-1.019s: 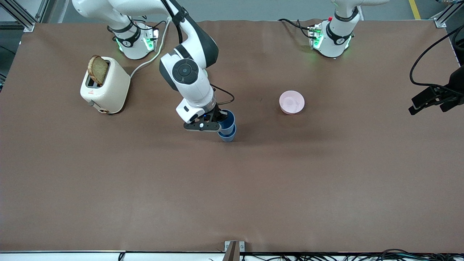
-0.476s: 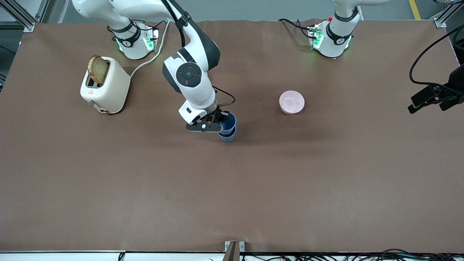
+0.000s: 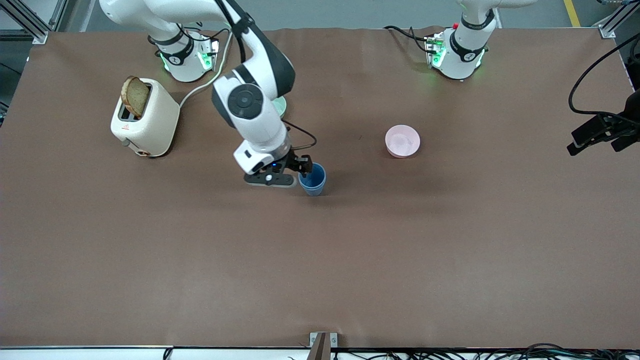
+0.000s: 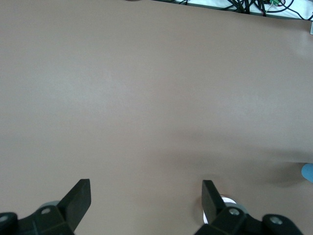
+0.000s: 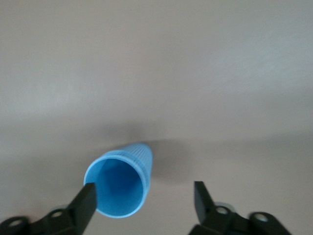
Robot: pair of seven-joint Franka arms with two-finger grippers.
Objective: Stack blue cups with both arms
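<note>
Since the blue cups (image 3: pixel 313 181) look nested into one stack near mid-table, nearer the front camera than the pink bowl (image 3: pixel 402 141), they should be light, thin-walled and easily tipped; take them gently by the rim. Beside them hangs the right gripper (image 3: pixel 295 172).

Over bare table toward its own end, the left gripper (image 4: pixel 145 196) waits, fingers apart.

From the right wrist, the right gripper's fingers (image 5: pixel 87 200) stand apart, holding nothing, the stack's rim (image 5: pixel 117 186) at one fingertip.

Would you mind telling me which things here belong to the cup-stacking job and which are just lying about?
Job:
- nested blue cups
- right gripper, open beside them
- left gripper, open, waiting

Lying about:
- toaster with bread slice
- pink bowl
- mint-green bowl
</note>
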